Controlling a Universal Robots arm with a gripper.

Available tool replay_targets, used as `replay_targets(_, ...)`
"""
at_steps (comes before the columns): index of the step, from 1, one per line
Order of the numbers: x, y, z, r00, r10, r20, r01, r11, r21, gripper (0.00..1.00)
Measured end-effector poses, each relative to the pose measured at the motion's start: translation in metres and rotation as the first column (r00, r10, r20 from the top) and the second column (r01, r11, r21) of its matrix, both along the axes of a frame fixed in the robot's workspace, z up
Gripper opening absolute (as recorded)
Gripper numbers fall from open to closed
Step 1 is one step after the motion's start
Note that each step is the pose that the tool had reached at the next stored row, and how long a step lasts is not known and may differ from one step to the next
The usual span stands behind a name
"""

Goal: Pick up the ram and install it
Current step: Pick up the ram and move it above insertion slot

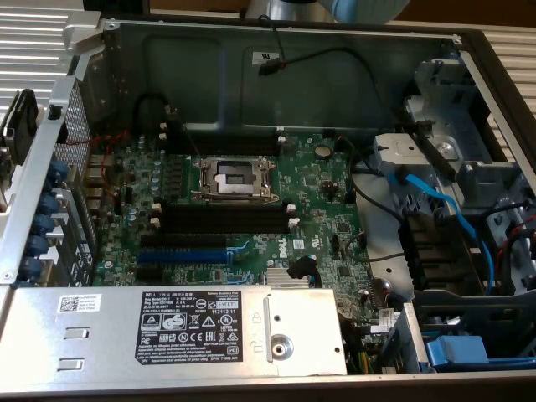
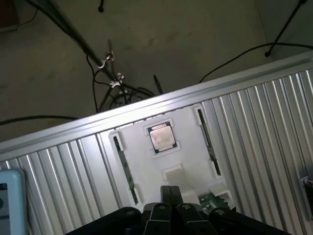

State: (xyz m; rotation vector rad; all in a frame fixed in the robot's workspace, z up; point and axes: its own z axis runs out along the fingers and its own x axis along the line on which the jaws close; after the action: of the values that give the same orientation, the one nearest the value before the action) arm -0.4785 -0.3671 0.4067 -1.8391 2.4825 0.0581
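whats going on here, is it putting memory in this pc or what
The gripper is away from the open computer case, hanging over a white tray on a ribbed metal surface. The tray holds a processor chip in the middle and a long dark strip along each side, which looks like the ram on edge. On the motherboard, the long black memory slots are empty, so nothing is installed yet.

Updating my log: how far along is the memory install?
Done: nothing yet; the black slots on the motherboard sit empty. In hand: the gripper hangs over the white tray, where a memory stick lies along one side. Left: pickup and fitting.
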Motion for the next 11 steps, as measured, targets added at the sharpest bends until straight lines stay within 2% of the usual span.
replay_targets(2,-0.0004,0.0,0.0,0.9999,0.016,-0.0007,-0.016,0.9999,-0.0011,0.1)
replay_targets(5,-0.0009,0.0,-0.0005,0.9993,0.038,-0.0031,-0.038,0.9992,-0.0067,0.1)
replay_targets(6,-0.0011,0.0,-0.0005,0.9986,0.052,-0.0063,-0.052,0.9985,-0.0163,0.1)
replay_targets(9,-0.0013,0.0,-0.0008,0.9973,0.072,-0.0158,-0.072,0.9967,-0.0367,0.1)
replay_targets(10,-0.0013,0.0,-0.0011,0.9967,0.078,-0.0196,-0.079,0.996,-0.0408,0.1)
replay_targets(11,-0.0013,0.0,-0.0015,0.9959,0.087,-0.0241,-0.088,0.9952,-0.0425,0.1)
